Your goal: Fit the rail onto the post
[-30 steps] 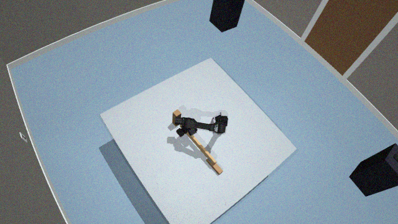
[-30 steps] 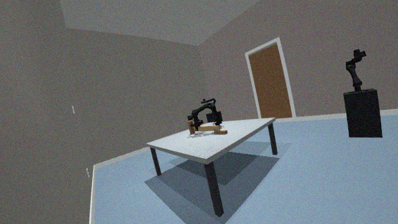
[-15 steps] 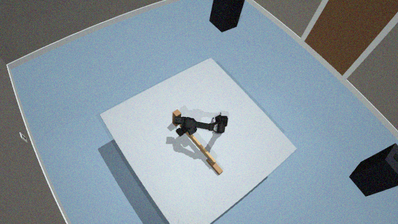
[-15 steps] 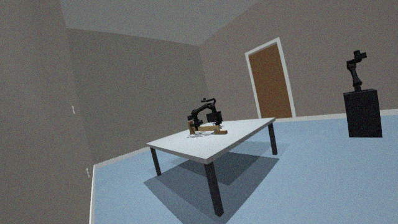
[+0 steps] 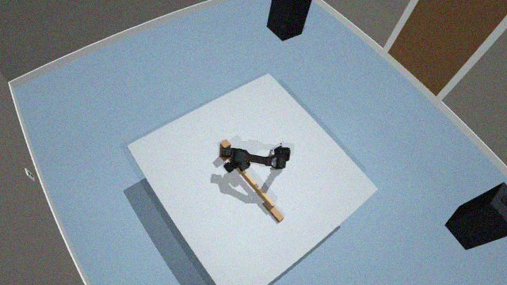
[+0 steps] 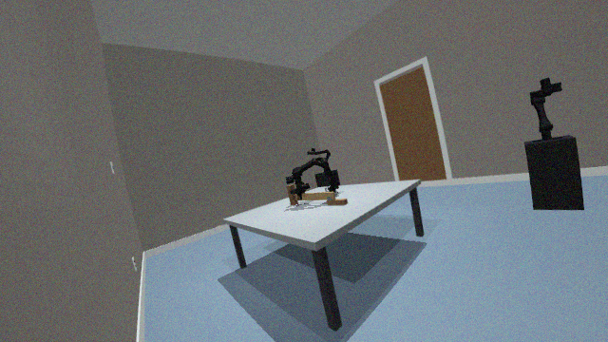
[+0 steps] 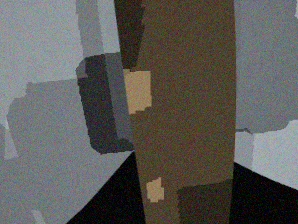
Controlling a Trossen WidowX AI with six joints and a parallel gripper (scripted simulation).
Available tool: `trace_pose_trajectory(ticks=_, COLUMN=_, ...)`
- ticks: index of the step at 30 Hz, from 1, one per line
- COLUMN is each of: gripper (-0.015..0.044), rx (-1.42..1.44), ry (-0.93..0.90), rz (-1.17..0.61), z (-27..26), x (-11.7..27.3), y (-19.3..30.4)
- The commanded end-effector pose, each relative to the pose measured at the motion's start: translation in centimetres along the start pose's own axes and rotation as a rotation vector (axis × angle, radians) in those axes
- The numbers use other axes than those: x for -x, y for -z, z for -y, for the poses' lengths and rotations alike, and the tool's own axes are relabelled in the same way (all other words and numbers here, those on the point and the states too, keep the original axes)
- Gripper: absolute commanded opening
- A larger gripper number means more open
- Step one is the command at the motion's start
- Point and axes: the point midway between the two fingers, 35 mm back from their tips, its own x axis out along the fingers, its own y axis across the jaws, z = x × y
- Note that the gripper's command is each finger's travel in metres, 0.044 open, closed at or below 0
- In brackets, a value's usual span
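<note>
The long wooden rail (image 5: 258, 191) (image 6: 319, 196) (image 7: 185, 115) runs from the low footboard block (image 5: 279, 215) (image 6: 340, 201) toward the short wooden post (image 5: 225, 143) (image 6: 291, 196). Its far end sits at the bracket on that block. In the exterior view the rail looks about level. My gripper (image 6: 299, 195) is shut on the rail close to the post. In the wrist view one dark finger shows at the rail's left side; the other is hidden. The pegs, the holes and any gap between rail end and post are hidden by the arm or too small to tell.
The white table (image 5: 317, 174) (image 6: 304, 228) carries the arm, whose base (image 5: 281, 157) stands to the side of the rail. The arm reaches over the rail's post end. Black pedestals (image 5: 475, 222) (image 6: 555, 176) stand on the floor away from the table.
</note>
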Motion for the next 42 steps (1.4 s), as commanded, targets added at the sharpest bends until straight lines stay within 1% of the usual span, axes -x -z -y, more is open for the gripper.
trace_pose_trajectory(ticks=1, gripper=0.0000, rx=0.001, ry=0.008, rz=-0.005, z=0.0, x=0.3, y=0.3)
trace_pose_trajectory(ticks=42, gripper=0.0000, rx=0.002, ry=0.008, rz=-0.006, z=0.0, x=0.4, y=1.7)
